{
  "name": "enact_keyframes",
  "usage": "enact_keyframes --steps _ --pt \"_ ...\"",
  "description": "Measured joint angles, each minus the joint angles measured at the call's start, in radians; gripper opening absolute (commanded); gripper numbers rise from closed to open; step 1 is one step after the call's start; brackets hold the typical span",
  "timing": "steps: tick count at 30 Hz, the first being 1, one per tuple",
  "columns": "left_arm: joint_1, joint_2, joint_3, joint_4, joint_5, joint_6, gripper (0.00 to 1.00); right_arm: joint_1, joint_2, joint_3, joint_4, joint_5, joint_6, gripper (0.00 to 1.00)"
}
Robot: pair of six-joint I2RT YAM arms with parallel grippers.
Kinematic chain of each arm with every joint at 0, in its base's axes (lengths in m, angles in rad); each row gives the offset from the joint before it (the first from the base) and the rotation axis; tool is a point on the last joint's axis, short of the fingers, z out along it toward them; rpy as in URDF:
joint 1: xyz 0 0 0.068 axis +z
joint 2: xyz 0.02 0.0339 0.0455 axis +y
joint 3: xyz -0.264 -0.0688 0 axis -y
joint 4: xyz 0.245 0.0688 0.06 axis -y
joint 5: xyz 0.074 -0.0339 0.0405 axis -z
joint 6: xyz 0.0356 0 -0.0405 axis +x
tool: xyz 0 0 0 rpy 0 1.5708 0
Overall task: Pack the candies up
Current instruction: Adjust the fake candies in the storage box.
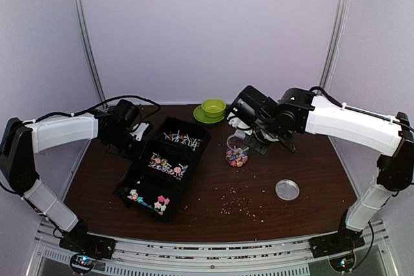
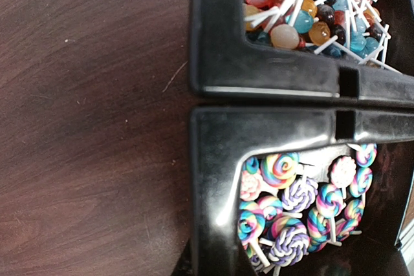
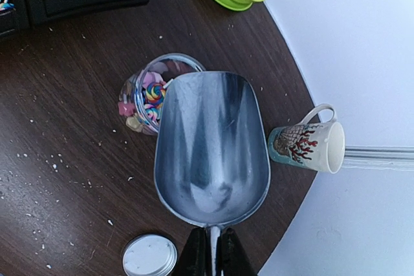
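Note:
Small pastel candies fill the bottom of a glass jar at mid-table, also in the right wrist view. More pink and green candies lie in the nearest of three black trays. My right gripper is shut on the handle of an empty metal scoop, whose mouth hangs over the jar's right rim. My left gripper sits at the left edge of the trays. Its wrist view looks down on the rims of the far tray and middle tray. Its fingers barely show.
The far tray holds ball lollipops and the middle tray swirl lollipops. A jar lid lies front right. A green bowl on a saucer and a patterned mug stand at the back. Pale crumbs dot the front.

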Motion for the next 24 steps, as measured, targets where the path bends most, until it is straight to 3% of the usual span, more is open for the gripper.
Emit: enact_keyframes --steps 10,24 --pt "0.0 0.0 0.0 0.0 0.003 0.0 0.0 0.103 -0.11 -0.188 0.232 -0.033 -0.108 0.0" --pt "0.0 0.0 0.0 0.001 0.029 0.0 0.0 0.192 -0.12 -0.183 0.3 -0.197 -0.154 0.0"
